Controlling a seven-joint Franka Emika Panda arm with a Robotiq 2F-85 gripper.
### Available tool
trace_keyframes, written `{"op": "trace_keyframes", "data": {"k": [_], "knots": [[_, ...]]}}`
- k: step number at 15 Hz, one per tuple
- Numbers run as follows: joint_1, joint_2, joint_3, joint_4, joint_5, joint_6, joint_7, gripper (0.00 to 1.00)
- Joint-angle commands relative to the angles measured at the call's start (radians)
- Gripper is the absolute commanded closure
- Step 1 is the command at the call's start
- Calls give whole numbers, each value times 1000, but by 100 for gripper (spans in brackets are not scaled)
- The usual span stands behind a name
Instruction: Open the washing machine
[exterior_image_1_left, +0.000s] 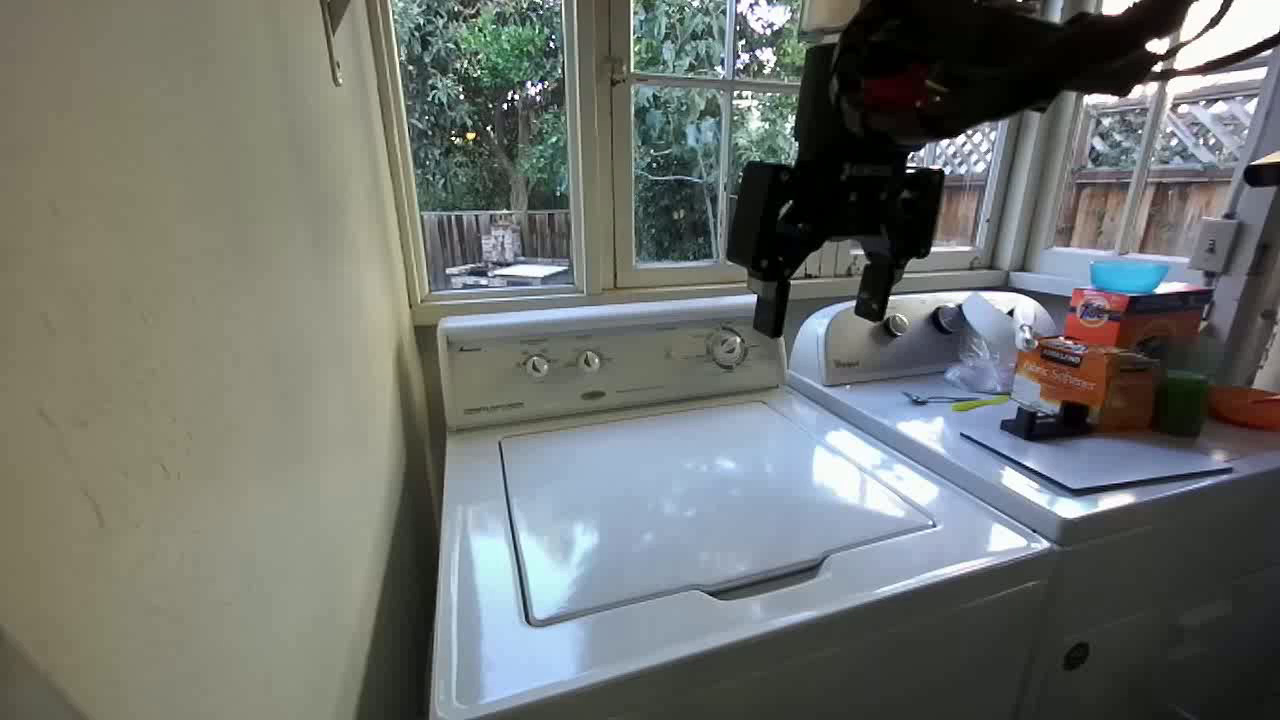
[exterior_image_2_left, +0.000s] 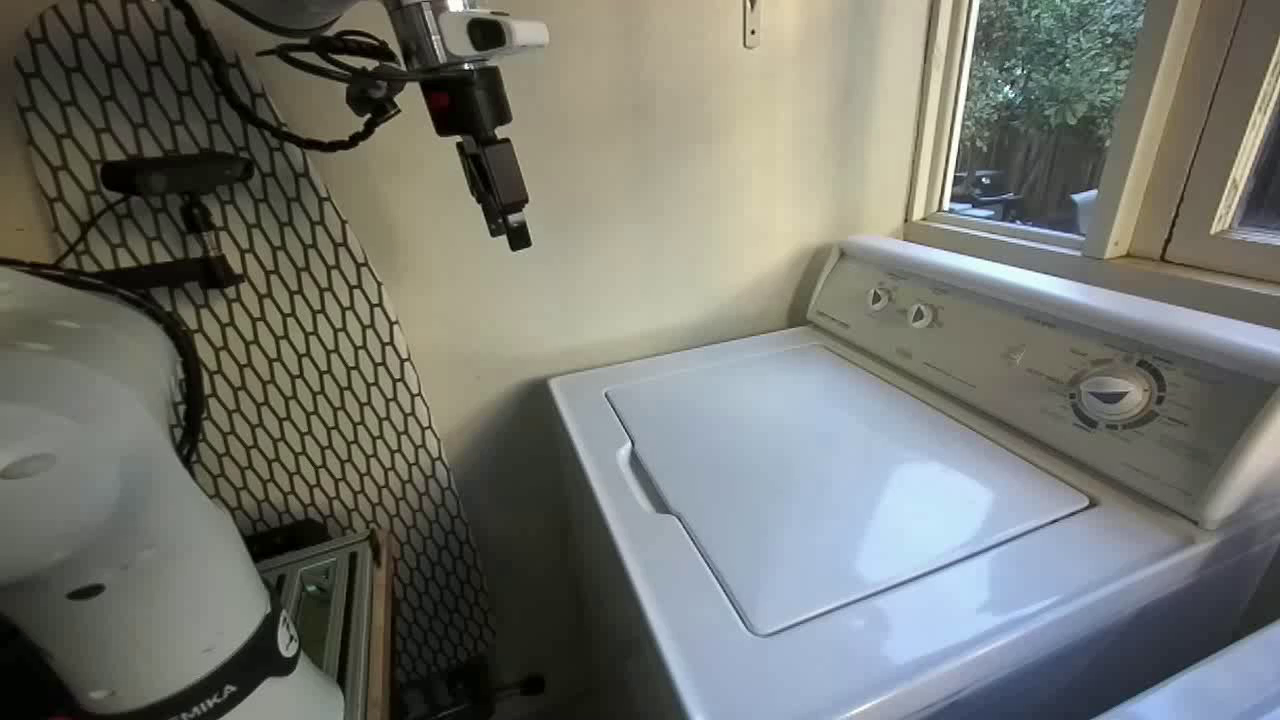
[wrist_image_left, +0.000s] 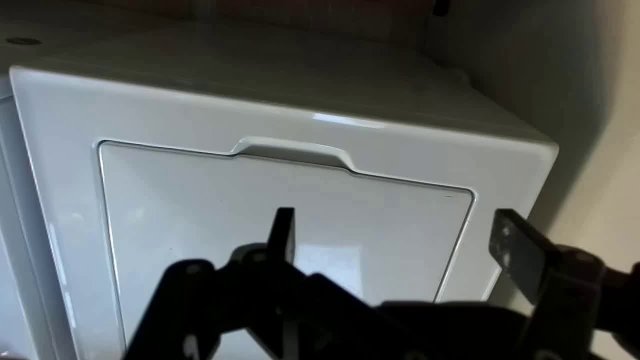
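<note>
The white washing machine (exterior_image_1_left: 480, 650) shows in both exterior views (exterior_image_2_left: 840, 670) and in the wrist view (wrist_image_left: 425, 145). Its square lid (exterior_image_1_left: 690, 500) lies shut and flush, also in the wrist view (wrist_image_left: 200, 200). A shallow handle recess (exterior_image_1_left: 772, 583) is at the lid's front edge, seen too in the wrist view (wrist_image_left: 295, 154). The knob panel (exterior_image_2_left: 1000, 350) is at the rear. Drum and agitator are hidden under the lid. My black gripper (exterior_image_1_left: 822, 302) hangs high above the machine, fingers down, apart from it. In the wrist view its fingers (wrist_image_left: 395, 220) are wide apart with nothing between them.
A wall (exterior_image_1_left: 200, 350) runs close along one side of the washer. Another white appliance (exterior_image_1_left: 930, 425) stands beside it, bearing orange boxes (exterior_image_1_left: 1080, 385), a board (exterior_image_1_left: 1110, 465) and other clutter. Windows are behind. A patterned board (exterior_image_2_left: 330, 430) leans at the wall near the robot base.
</note>
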Motion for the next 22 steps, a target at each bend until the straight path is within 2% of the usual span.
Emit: {"op": "trace_keyframes", "data": {"k": [1, 5, 6, 7, 10, 13, 16, 17, 22], "knots": [[0, 1, -1, 2, -1, -3, 0, 0], [0, 1, -1, 2, -1, -3, 0, 0], [-6, -4, -12, -12, 11, 20, 6, 25], [-17, -10, -17, -33, -1, 38, 3, 25], [-37, -27, -60, -99, 29, 103, 9, 51], [-55, -34, -95, -187, 32, 239, 4, 74], [-62, 14, -133, -269, 45, 366, -14, 96], [-64, 91, -154, -208, 50, 367, -30, 100], [-18, 190, -285, -226, 133, 391, -209, 100]]}}
